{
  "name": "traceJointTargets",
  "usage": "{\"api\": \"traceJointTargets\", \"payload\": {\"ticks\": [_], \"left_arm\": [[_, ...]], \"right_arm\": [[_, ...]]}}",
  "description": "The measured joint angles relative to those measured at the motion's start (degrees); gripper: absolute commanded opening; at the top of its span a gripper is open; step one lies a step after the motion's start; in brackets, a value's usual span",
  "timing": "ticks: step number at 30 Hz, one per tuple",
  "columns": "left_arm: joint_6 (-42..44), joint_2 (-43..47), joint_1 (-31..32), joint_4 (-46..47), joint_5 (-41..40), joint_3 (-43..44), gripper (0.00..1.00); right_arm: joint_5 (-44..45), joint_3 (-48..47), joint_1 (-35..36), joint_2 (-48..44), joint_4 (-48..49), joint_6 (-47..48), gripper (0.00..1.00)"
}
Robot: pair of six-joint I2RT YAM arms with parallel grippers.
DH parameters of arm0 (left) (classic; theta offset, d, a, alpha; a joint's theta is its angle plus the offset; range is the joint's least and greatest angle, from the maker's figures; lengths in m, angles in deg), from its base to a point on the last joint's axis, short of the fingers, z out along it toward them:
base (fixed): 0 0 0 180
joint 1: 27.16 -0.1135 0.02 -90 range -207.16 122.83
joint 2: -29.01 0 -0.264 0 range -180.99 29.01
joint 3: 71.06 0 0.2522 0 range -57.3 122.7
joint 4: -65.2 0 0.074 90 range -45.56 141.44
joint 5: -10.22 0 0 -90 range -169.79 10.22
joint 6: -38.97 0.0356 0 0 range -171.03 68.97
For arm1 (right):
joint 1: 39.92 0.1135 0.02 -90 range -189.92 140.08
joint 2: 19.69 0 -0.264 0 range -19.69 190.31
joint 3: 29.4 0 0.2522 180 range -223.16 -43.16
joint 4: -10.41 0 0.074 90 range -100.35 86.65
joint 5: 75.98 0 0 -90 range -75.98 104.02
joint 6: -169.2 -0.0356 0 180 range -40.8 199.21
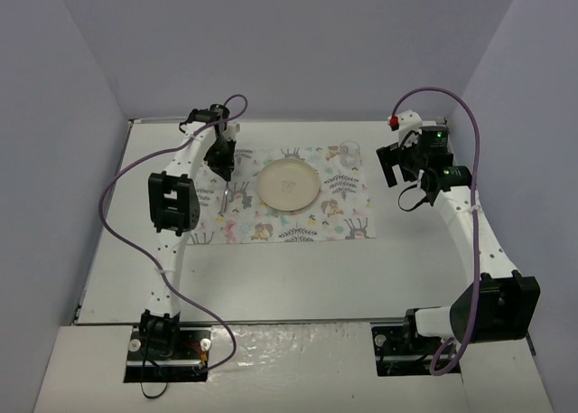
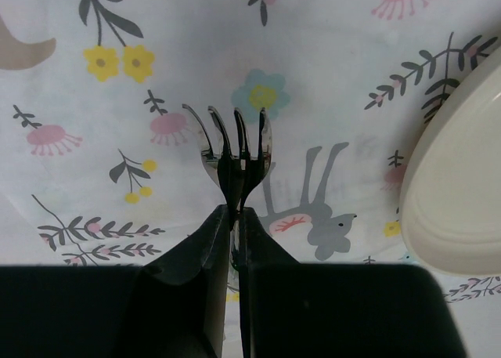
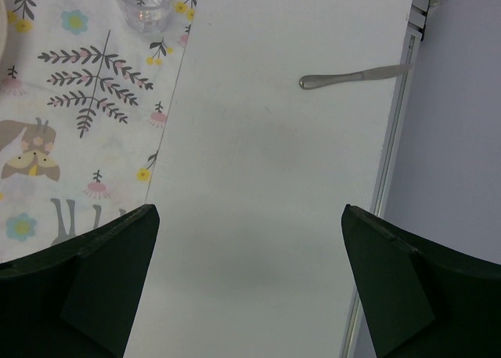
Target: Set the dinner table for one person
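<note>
A printed cloth (image 1: pixel 271 223) lies on the dinner table (image 1: pixel 298 277), with a cream plate (image 1: pixel 289 185) at its middle. My left gripper (image 1: pixel 221 160) hangs over the cloth's left part, left of the plate. In the left wrist view that gripper (image 2: pixel 235 213) is shut on a metal fork (image 2: pixel 232 150); the tines point away from it, just above the cloth (image 2: pixel 329 76), and the plate (image 2: pixel 458 193) is at the right. My right gripper (image 3: pixel 249 209) stands open over bare table (image 3: pixel 258 162), to the right of the cloth (image 3: pixel 78 99), with nothing between its fingers.
A clear glass (image 1: pixel 348 151) stands on the cloth's far right corner and shows at the top of the right wrist view as the glass (image 3: pixel 145 1). A slim metal utensil (image 3: pixel 352 77) lies on the table by the right edge rail (image 3: pixel 391 162). Purple walls close in on three sides.
</note>
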Motion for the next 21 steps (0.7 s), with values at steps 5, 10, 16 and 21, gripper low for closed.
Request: {"api": "traceJointTargets", "payload": {"ticks": [5, 10, 16, 21], "left_arm": [[-0.8, 0.1, -1.2, 0.4, 0.8, -1.6, 0.00], [-1.3, 0.1, -1.5, 0.4, 1.9, -4.0, 0.00], [-1.3, 0.1, -1.5, 0.5, 3.3, -4.6, 0.09], [-1.3, 0.1, -1.5, 0.5, 3.6, -4.6, 0.19]], "right_arm": [[0.0, 0.0, -0.3, 0.0, 0.1, -0.1, 1.00], [-0.9, 0.6, -0.6, 0.0, 0.4, -0.2, 1.00], [-1.4, 1.4, -1.1, 0.0, 0.4, -0.4, 1.00], [-1.6, 1.4, -1.1, 0.0, 0.5, -0.4, 1.00]]}}
